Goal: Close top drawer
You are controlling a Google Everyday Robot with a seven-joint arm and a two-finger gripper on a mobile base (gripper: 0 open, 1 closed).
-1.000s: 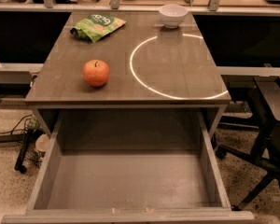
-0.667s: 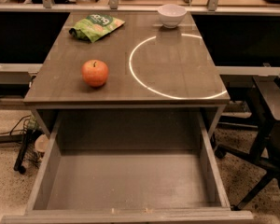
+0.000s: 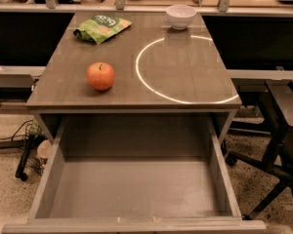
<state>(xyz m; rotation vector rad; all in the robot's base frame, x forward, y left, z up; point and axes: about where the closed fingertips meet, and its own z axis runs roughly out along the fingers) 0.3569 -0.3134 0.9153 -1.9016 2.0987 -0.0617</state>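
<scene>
while the drawer point(image 3: 136, 189) stands open and my gripper sits out of view, its jaws open, i'd push squarely at mid-front so it slides without jamming.

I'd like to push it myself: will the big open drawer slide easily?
Likely yes: the top drawer looks empty, so probably light. Its boxy wooden sides look stiff, so it shouldn't bend. The gripper is out of view.
</scene>
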